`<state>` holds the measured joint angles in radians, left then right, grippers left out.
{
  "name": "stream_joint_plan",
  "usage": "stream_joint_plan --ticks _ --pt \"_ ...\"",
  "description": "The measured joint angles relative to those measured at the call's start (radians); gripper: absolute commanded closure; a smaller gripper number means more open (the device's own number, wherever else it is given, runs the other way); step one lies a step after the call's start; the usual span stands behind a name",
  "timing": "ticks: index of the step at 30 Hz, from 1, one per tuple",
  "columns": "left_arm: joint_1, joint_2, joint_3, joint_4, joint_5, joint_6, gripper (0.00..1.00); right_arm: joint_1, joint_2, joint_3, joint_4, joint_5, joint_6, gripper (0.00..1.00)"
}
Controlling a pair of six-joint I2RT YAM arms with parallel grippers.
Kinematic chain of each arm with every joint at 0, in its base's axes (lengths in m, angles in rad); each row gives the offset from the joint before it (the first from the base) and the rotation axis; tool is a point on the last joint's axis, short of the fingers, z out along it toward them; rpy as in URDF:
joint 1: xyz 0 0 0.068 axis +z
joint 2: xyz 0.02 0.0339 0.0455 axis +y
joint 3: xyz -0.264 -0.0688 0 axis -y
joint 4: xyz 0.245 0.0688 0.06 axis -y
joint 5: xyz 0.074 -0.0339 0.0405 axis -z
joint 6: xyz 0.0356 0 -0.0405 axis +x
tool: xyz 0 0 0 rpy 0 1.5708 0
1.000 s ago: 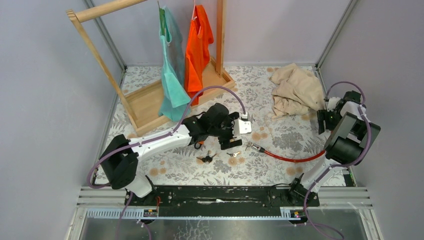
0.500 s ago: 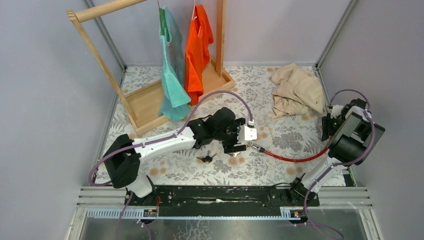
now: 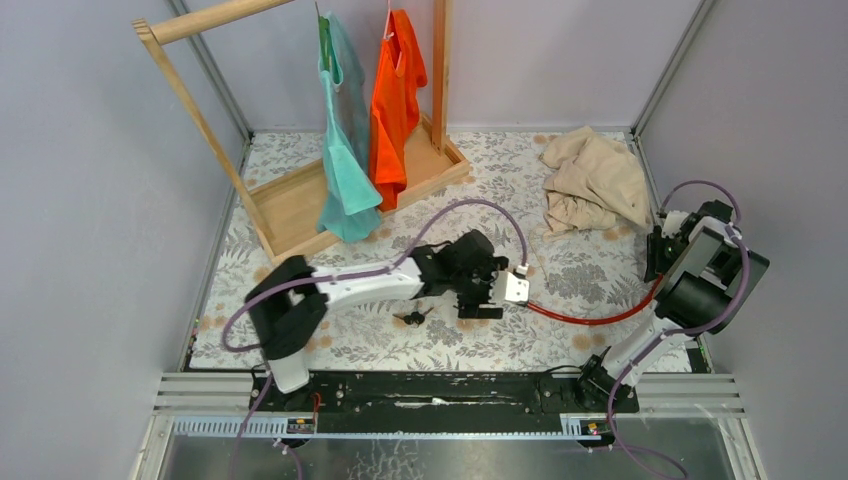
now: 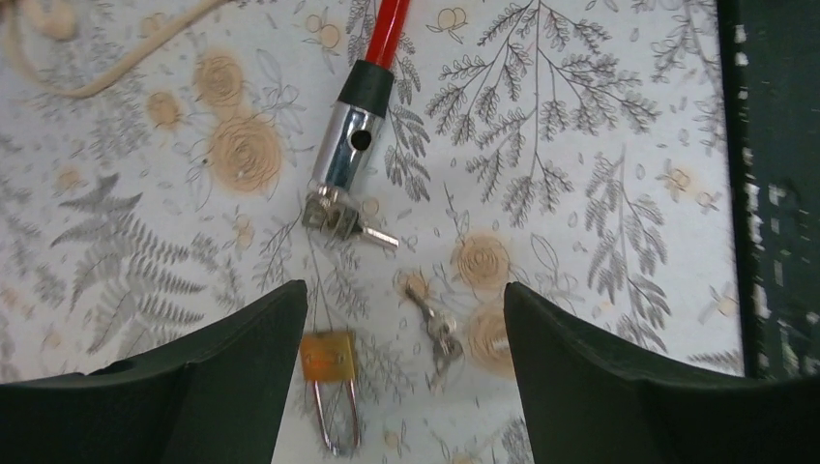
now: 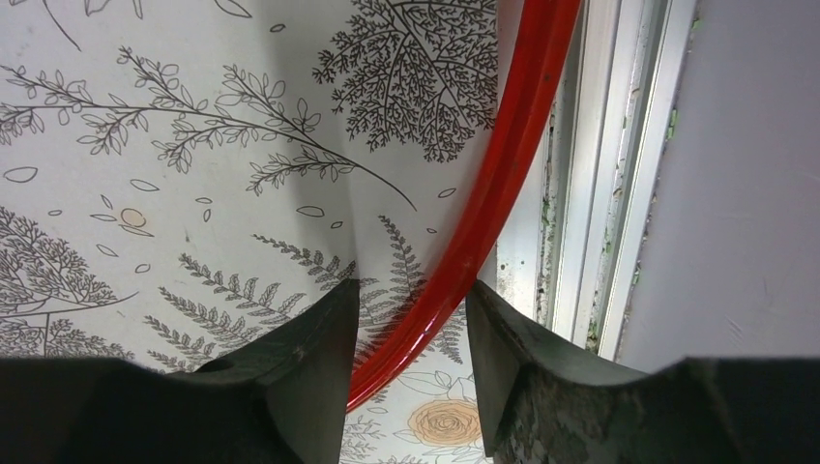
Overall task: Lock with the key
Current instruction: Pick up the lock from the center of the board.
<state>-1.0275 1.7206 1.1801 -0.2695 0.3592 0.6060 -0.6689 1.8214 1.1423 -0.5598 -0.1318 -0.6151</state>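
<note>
Two black-and-white arms (image 3: 360, 286) with looping purple cables (image 3: 470, 203)

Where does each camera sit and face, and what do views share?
Top external: above and behind the bases, looking down on the table; left arm and right arm show.
Left wrist: looks down at the lock end and keys; open left gripper frames them.
Right wrist: looks down at the table edge; right gripper straddles the red cable.
All three share the red cable.
</note>
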Motion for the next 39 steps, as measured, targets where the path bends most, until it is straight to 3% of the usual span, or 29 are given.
stream_joint_plan --ticks 10,19,23,31,36,39 --pt "-0.013 0.321 0.239 -0.006 -0.002 0.071 0.23 -0.001 -0.046 -0.061 0.06 -0.012 0.028 0.49" --pt "-0.014 0.395 0.293 -0.016 0.006 0.127 0.35 -0.001 -0.046 -0.061 0.061 -0.013 0.03 0.5" --pt "-0.015 0.395 0.289 -0.014 0.007 0.154 0.47 -0.001 -0.048 -0.061 0.061 -0.017 0.03 0.52" --pt "-0.015 0.392 0.274 -0.002 -0.011 0.192 0.83 -0.001 -0.069 -0.072 0.067 -0.021 0.033 0.71" --pt "-0.015 0.374 0.253 -0.004 -0.023 0.193 0.97 -0.001 -0.096 -0.093 0.078 -0.027 0.049 0.92" --pt "-0.015 0.361 0.253 -0.032 -0.026 0.194 1.0 -0.001 -0.108 -0.108 0.081 -0.036 0.06 0.96"
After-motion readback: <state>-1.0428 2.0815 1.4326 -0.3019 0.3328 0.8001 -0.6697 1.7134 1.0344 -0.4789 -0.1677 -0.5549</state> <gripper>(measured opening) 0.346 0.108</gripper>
